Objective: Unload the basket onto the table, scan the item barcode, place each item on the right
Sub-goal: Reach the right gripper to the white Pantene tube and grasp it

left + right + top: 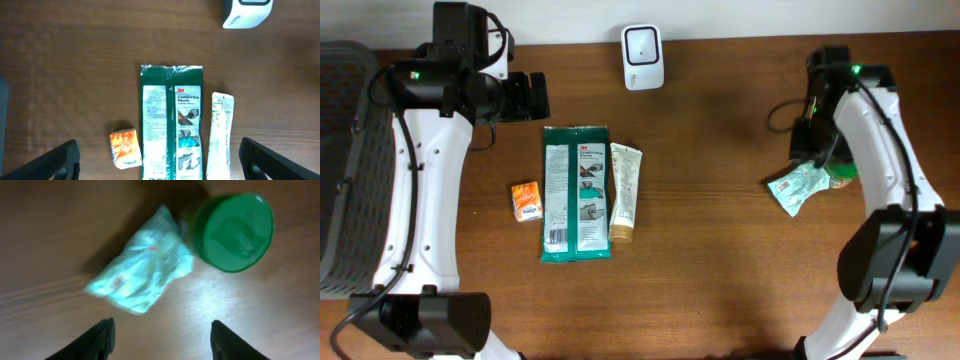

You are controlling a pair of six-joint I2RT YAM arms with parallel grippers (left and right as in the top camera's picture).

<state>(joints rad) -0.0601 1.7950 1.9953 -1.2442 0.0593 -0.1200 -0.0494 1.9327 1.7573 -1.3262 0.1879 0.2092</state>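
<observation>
Right fingers (pixel 101 339) spread, seemingly clear of the blurred packet (pixel 142 275); left fingers (pixel 55 162) wide, empty.

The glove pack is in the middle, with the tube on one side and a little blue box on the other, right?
Not quite: the little box is orange, not blue. The glove pack does lie in the middle, with the tube on its other side, as the overhead view shows.

White link shells and black joint housings are recorded on the left arm (pixel 425 190) and the right arm (pixel 885 140). A lit green indicator light (pixel 417 73) is noted on each. Black cables (pixel 782 112) are looped at the joints. The gripper fingers (pixel 57 162) are black and tapered.
</observation>
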